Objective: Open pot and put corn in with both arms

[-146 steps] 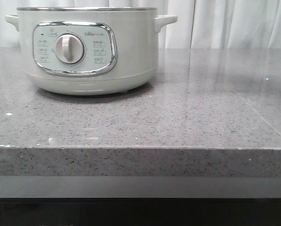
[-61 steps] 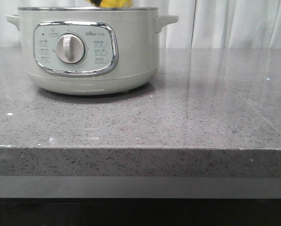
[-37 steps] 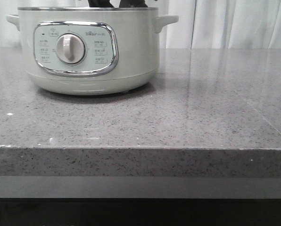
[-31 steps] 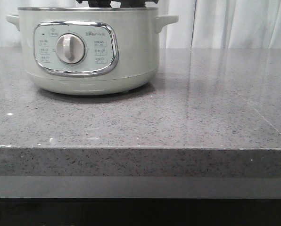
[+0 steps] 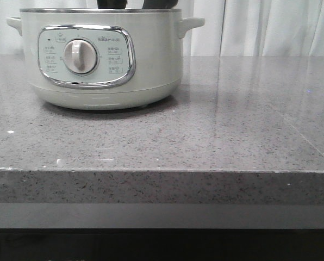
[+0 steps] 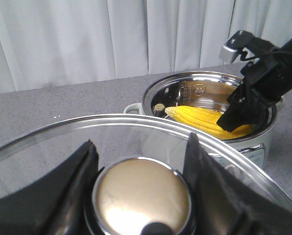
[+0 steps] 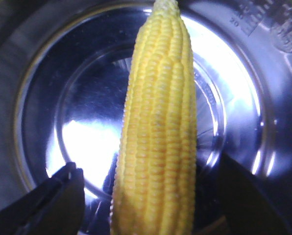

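Note:
The pale grey-green pot (image 5: 102, 60) stands open at the back left of the counter, and its steel inside shows in the left wrist view (image 6: 205, 78). The yellow corn (image 7: 158, 122) lies inside the pot, also visible in the left wrist view (image 6: 200, 117). My right gripper (image 7: 151, 196) is open, its fingers on either side of the corn with gaps. Only its dark fingers (image 5: 113, 4) show above the rim in the front view. My left gripper (image 6: 141, 147) is shut on the knob (image 6: 143, 196) of the glass lid (image 6: 48, 142), held away from the pot.
The grey speckled counter (image 5: 205, 136) stretches to the right of the pot, with its front edge (image 5: 162, 171) near me. White curtains (image 5: 270, 27) hang behind it.
The corn showed above the pot's rim a second ago and has gone down inside. Only the right gripper's dark fingers now show above the rim.

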Available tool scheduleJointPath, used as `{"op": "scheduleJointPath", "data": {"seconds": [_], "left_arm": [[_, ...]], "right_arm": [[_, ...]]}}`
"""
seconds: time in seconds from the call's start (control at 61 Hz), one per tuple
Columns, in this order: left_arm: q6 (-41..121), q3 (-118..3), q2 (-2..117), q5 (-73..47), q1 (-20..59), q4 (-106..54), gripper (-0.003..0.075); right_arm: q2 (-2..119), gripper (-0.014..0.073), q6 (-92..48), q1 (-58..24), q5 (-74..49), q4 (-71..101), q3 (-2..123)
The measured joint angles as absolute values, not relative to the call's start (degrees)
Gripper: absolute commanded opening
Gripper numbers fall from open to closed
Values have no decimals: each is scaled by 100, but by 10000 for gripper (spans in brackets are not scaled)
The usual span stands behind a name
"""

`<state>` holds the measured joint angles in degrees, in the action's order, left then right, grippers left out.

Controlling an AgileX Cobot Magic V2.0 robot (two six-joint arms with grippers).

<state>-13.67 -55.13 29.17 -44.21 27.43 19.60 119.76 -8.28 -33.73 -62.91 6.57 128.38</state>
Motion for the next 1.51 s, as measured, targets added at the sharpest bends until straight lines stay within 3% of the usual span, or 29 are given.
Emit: {"op": "scheduleJointPath", "data": {"seconds": [0.229,0.639,0.852,1.147,1.507], "left_arm": [[-1367,-5513,2917,-4421,2743,1960,195],[-1367,-5513,2917,-4421,2743,1949,195],[-1367,-5513,2917,-4408,2743,1860,195],[-1367,-5499,3324,-3567,2743,1397,188],[-1367,-5617,5201,-1571,2743,1209,188]], "right_arm": [[10730,574,-828,-3373,-5989,667,12275],[7771,574,-828,-3373,-3616,675,7849],[6726,574,-828,-3373,-3172,675,6410],[5800,574,-828,-3373,-3117,885,5285],[5437,574,-828,-3373,-3108,917,5106]]}}
